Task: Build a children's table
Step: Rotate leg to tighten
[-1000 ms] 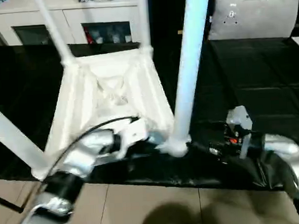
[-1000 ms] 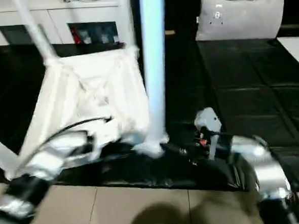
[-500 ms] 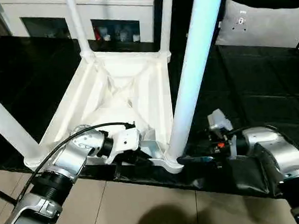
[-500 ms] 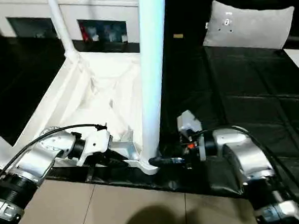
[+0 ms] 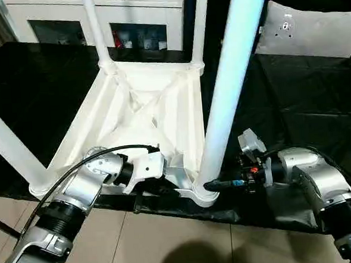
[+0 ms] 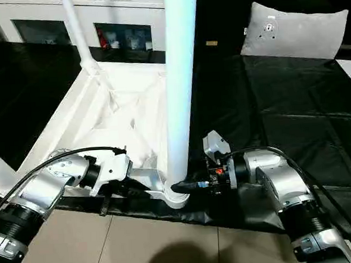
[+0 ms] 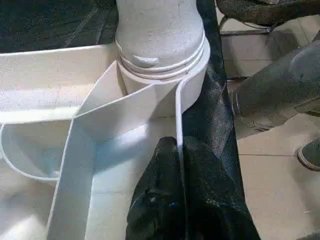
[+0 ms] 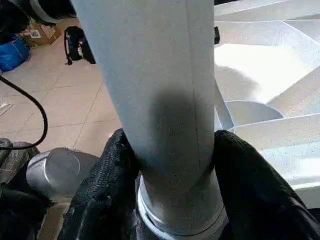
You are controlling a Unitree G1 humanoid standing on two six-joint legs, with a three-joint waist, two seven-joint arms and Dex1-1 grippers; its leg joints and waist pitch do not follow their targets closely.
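The white children's table lies upside down on a black mat, its X-ribbed underside facing up and four legs standing in the corner sockets. My left gripper is shut on the thin near rim, just beside the near-right socket; one finger is inside the rim and one outside. My right gripper reaches in from the right at the base of the near-right leg. Its black fingers press on both sides of that leg, just above the socket collar.
The black mat covers the raised work surface under and to the right of the table, with tiled floor in front. A white cabinet with glass doors stands behind. A grey pillow lies at the back right.
The camera has tilted and steadied. My right gripper has moved in to the near-right leg's base and closed its fingers around it. My left gripper keeps its hold on the rim.
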